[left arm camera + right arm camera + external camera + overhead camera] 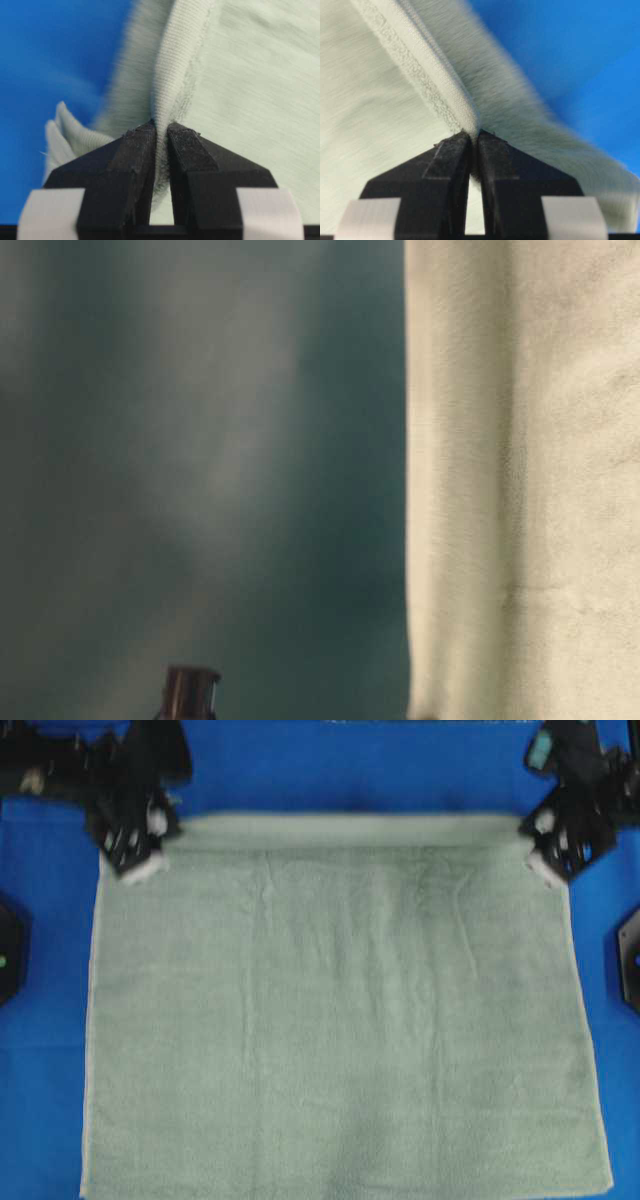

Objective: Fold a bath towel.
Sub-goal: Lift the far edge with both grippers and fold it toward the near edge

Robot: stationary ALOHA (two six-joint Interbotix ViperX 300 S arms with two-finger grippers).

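Observation:
The bath towel [345, 1010], pale sage-green terry, lies spread over most of the blue sheet, its near edge running out of the overhead view's bottom. Along the far side a folded band of towel runs between the two grippers. My left gripper [140, 855] is at the far left corner, shut on the towel's hem [172, 75], which rises from between its fingers [137, 150]. At the far right corner my right gripper [550, 855] is shut on the hem band [435, 80] too. In the table-level view the towel [525, 480] fills the right side as a pale hanging surface.
The blue background sheet [45, 1020] shows to the left, right and behind the towel. Dark arm bases sit at the left edge [8, 955] and the right edge [630, 960]. A dark cylindrical part [190, 692] pokes up at the bottom of the table-level view.

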